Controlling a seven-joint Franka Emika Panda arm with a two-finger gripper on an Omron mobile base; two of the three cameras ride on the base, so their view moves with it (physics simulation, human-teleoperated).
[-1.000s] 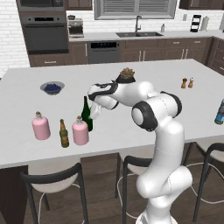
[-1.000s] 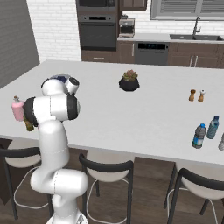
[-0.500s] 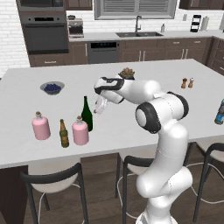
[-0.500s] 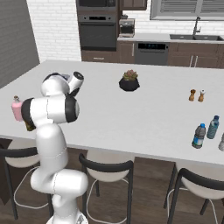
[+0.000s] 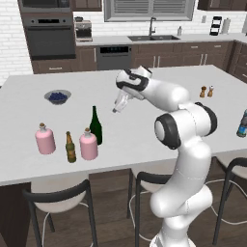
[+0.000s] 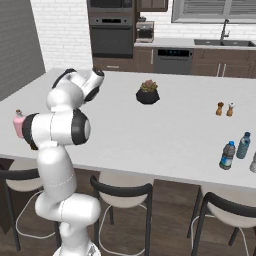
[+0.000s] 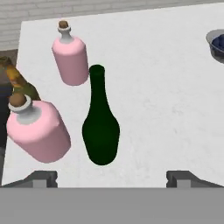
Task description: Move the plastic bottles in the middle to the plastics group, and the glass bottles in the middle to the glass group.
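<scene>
The white arm [image 6: 62, 130] rises at the left, its upper links bent over the pale island counter [image 6: 150, 130], and just behind its elbow a pink flask [image 6: 18, 123] peeks out at the counter's left edge, partly hidden. Out in the middle of the counter sits a dark pot with a small plant [image 6: 148, 93], with a pair of little brown shakers [image 6: 225, 108] side by side well off to its right. Near the front right edge stand two small bluish plastic bottles [image 6: 227, 155] close together, and dark bar stools [image 6: 122, 200] line up below the counter.
</scene>
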